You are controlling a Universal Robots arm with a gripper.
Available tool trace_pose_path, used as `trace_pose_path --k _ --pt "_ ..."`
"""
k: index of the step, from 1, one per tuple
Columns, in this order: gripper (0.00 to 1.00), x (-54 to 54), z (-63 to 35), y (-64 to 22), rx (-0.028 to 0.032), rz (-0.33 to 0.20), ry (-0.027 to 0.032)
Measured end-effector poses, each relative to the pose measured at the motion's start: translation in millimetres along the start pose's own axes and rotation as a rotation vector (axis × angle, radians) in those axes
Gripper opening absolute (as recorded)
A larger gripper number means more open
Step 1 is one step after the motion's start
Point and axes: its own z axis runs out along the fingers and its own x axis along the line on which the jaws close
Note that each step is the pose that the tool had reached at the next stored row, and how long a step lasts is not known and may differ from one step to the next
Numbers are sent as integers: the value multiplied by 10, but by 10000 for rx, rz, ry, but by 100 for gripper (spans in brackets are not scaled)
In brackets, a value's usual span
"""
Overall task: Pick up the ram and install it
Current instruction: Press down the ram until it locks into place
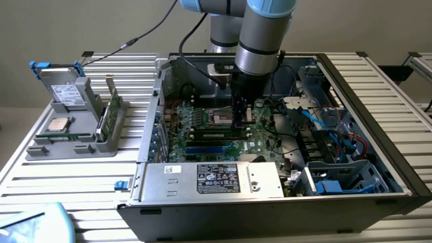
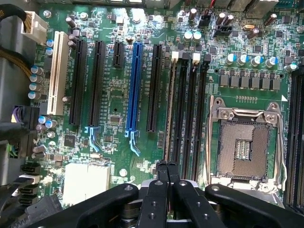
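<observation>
**Claw shut over the memory slots, ram in the board**

- Arm reaches down into the open PC case (image 1: 378,106), which lies on its side on the slatted surface (image 1: 81,182)
- claw (image 1: 241,123) fingers are pressed together, nothing visible between them
- in the wrist view the closed tips (image 2: 167,167) sit right over the end of the outermost black memory slot, the one on the blue expansion slot's (image 2: 134,85) side of the bank
- ram (image 1: 214,135) lies along the memory slots on the motherboard (image 1: 196,119), between the empty CPU socket (image 1: 221,115) and the blue slots nearer the power supply (image 1: 209,178); pale label faces the camera
- claw tip hangs at the stick's end on the exterior view's right; can't tell whether it's touching, or whether the stick is fully seated
- socket (image 2: 242,147) is open, bare contacts, metal frame around it, just beside the slot bank
- grey parts tray (image 1: 60,149) sits near the surface's edge on the exterior view's left, well apart from the claw, holding a hard drive (image 1: 66,93), a silver processor chip (image 1: 60,123) and an upright green card (image 1: 108,114)
</observation>
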Motion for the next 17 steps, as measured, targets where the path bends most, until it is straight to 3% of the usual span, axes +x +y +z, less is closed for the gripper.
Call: trace_pose_path --k 7,17 --pt "10 -3 -43 61 -3 1 10" --pt "10 -40 -15 344 -5 3 35"
